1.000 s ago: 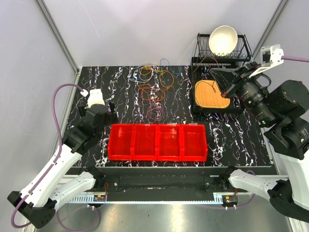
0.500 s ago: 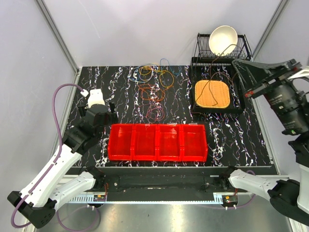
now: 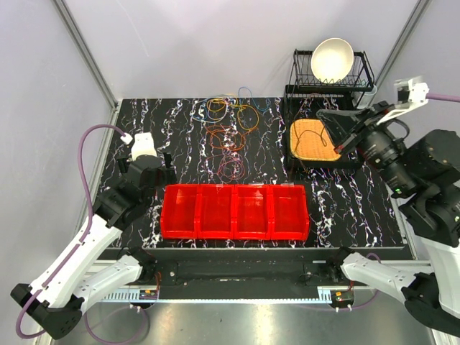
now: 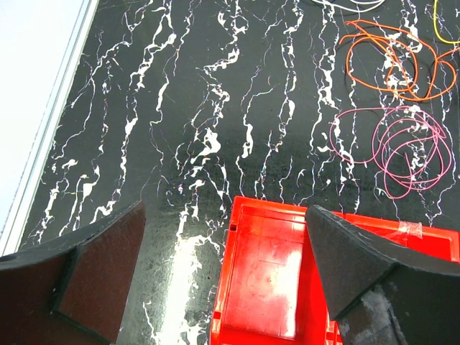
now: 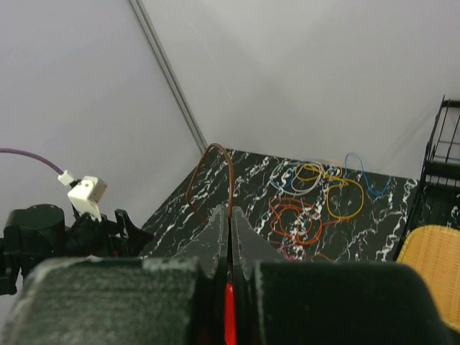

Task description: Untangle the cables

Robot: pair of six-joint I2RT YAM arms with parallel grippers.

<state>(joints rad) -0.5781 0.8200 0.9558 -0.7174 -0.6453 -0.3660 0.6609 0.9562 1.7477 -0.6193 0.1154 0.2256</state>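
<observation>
Cables (image 3: 228,121) are mostly sitting in loose loops at the far middle of the table (image 3: 144,129), with a pink one (image 4: 392,147) closer to the red bin (image 3: 237,212). Right fingers (image 5: 221,230) are pinched together on a thin brown cable (image 5: 215,154), up in the air by the woven mat (image 3: 305,140). Left fingers (image 4: 108,266) are spread wide, holding nothing, over the bin's left end.

Left wrist view: red bin (image 4: 273,280) runs off the bottom edge. Beyond the bin, yellow cable (image 4: 436,13) is clipped at the corner. Right wrist view: brown cable (image 5: 230,183) is lost between the pinched right gripper (image 5: 230,214); the bin is mostly hidden behind it.
</observation>
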